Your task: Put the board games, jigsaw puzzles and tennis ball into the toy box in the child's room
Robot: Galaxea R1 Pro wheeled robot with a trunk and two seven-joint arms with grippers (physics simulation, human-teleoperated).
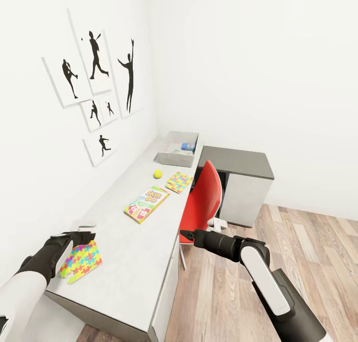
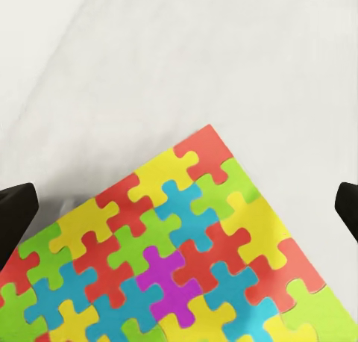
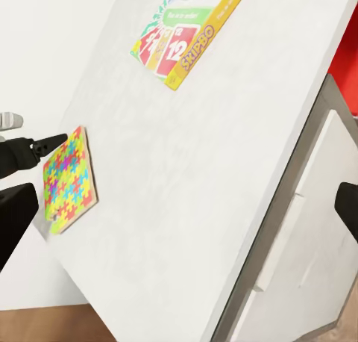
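Table point(image 1: 134, 252): long light-grey top along the wall, white drawers beneath.
Toy box point(image 1: 175, 158): grey bin at the table's far end; a blue box point(image 1: 187, 146) lies inside.
Game point(image 1: 146, 203): SKIP-BO box, flat near the table's middle.
Puzzles: one point(image 1: 179, 181) by the front edge near the bin; one point(image 1: 80, 260) tilted at the near end.
Ball point(image 1: 157, 173): yellow-green, between the SKIP-BO box and the bin.
Left gripper point(image 1: 82, 238): fingers spread about the near puzzle's edge.
Right gripper point(image 1: 185, 234): cannot tell, off the table's front edge.

A: What do the robot's arms look like?
B: White shells on the forearms, matte black wrists, each ending in a black claw: left claw point(image 1: 82, 236), right claw point(image 1: 185, 234)
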